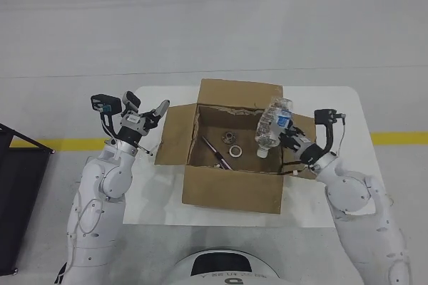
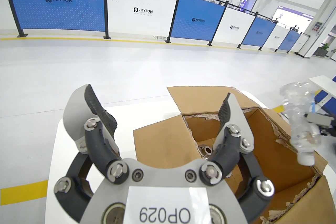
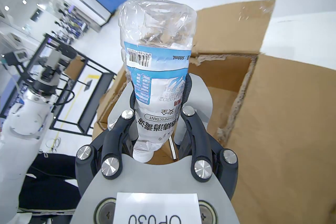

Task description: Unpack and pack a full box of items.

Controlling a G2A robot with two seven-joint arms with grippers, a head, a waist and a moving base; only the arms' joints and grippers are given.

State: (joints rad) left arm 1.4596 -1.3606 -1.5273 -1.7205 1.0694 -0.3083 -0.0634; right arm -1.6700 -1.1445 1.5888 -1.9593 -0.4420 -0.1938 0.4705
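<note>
a pale grey workshop floor with a yellow line runs under a white worktop (image 1: 154, 196), and a fence of blue and white panels (image 2: 78, 1) closes the room farther off. a black frame (image 1: 7, 178) stands on the floor off the worktop's left side.

an open cardboard box (image 1: 232, 189) sits in the middle of the worktop with its flaps folded outward and its upper edges torn. on the box floor lie two small metal rings (image 1: 232, 142), close together, and a thin metal rod (image 1: 215, 151) just beside them toward the left. one ring (image 2: 206, 150) also shows from the left wrist, past the near wall of the box (image 2: 162, 141).

the right tool (image 1: 289, 135) is clenched on a clear plastic bottle (image 1: 272, 125) with a blue and white label. the bottle is held upside down and slightly tilted over the right part of the box opening, with its white cap (image 1: 262, 152) pointing down into the box, near the right wall. in the right wrist view, the tool (image 3: 159, 93) presses its fingers (image 3: 187, 88) against both sides of the bottle (image 3: 157, 70) at the label, with the box (image 3: 288, 117) behind.

the left tool (image 1: 146, 105) hangs over the worktop's left edge, just beside the box's left flap. its fingers (image 2: 231, 107) are spread wide with nothing between them. from there, the bottle (image 2: 302, 125) shows across the box.
</note>
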